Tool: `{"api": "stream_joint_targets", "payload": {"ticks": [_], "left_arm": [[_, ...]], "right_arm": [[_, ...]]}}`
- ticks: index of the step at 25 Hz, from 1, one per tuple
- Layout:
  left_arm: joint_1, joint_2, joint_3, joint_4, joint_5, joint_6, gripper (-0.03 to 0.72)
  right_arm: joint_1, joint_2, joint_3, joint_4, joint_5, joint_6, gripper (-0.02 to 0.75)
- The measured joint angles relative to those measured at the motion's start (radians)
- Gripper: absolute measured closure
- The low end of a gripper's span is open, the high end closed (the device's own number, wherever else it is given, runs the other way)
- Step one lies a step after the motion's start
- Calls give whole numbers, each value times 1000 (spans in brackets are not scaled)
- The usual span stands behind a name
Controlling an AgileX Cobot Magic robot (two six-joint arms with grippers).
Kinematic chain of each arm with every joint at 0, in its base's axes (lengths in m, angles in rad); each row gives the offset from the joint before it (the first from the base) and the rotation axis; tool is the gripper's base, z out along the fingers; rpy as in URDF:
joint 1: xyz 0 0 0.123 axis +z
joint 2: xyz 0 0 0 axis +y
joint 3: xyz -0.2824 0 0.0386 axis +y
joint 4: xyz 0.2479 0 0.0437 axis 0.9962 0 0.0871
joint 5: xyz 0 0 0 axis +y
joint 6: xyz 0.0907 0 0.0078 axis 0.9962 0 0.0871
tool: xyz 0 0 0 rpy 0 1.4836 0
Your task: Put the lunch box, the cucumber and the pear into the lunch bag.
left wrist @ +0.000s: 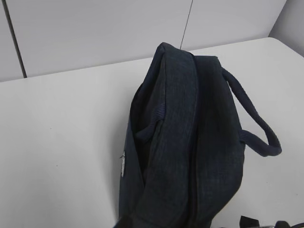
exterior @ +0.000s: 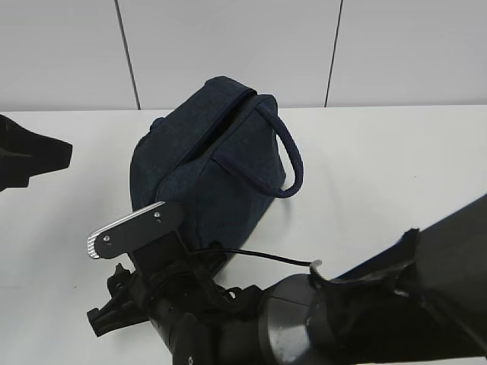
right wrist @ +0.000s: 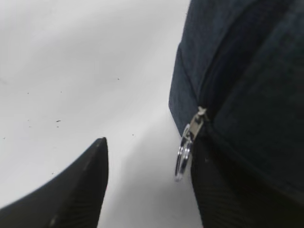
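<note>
I count one lunch bag (exterior: 209,163) on the white table (exterior: 380,167), sitting toward its far edge. On it I can make out two rope handles, one (exterior: 288,156) looping off its right side and one (left wrist: 152,127) lying against its left. One metal zipper pull (right wrist: 189,142) hangs at its near end. Two arms show, one (exterior: 30,156) at the table's left edge, one (exterior: 319,304) along its near edge.

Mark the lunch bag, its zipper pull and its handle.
lunch bag (exterior: 228,167), exterior view, on the near fabric side.
zipper pull (right wrist: 183,154), right wrist view, on the metal ring.
handle (left wrist: 259,135), left wrist view, on the outer loop.
</note>
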Motion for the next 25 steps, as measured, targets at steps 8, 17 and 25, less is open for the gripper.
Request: {"api": "stream_joint_targets", "payload": {"ticks": [8,17,25], "left_arm": [[0,0,0,0,0,0,450],[0,0,0,0,0,0,450],[0,0,0,0,0,0,450]], "right_arm": [[0,0,0,56,2,-16,375],[0,0,0,76,2,-34,608],[0,0,0,142,7,-133,732]]}}
